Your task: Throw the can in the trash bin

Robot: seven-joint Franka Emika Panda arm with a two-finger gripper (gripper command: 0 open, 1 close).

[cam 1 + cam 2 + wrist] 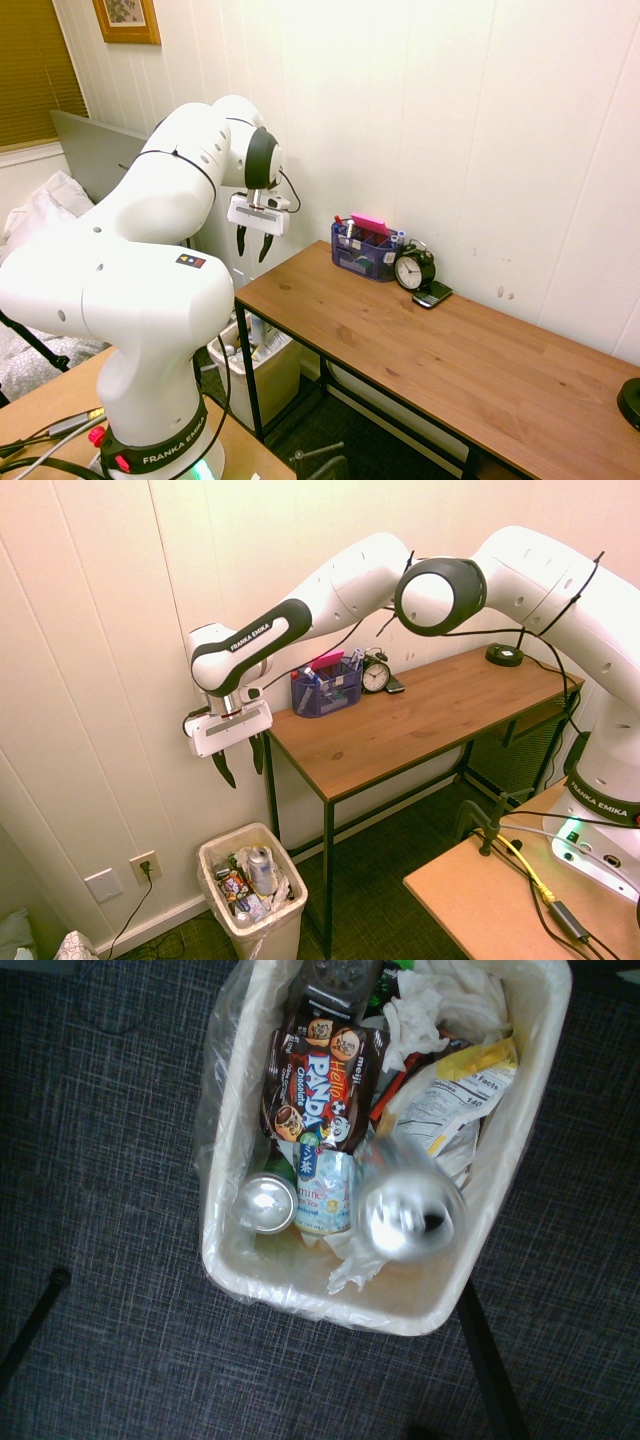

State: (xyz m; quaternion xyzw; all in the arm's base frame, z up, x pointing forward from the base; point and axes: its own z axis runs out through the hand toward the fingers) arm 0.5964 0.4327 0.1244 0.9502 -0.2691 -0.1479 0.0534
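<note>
Gripper, fingers spread and empty, hangs in open air beyond the wooden desk's end, above the trash bin. Inside, the can stands upright among snack wrappers and crumpled tissue.

a lived-in home room: white panelled walls, a framed picture, a blinded window, dark carpet, a wooden surface with an alarm clock and desk organizer, and a trash bin of snack wrappers.
</note>
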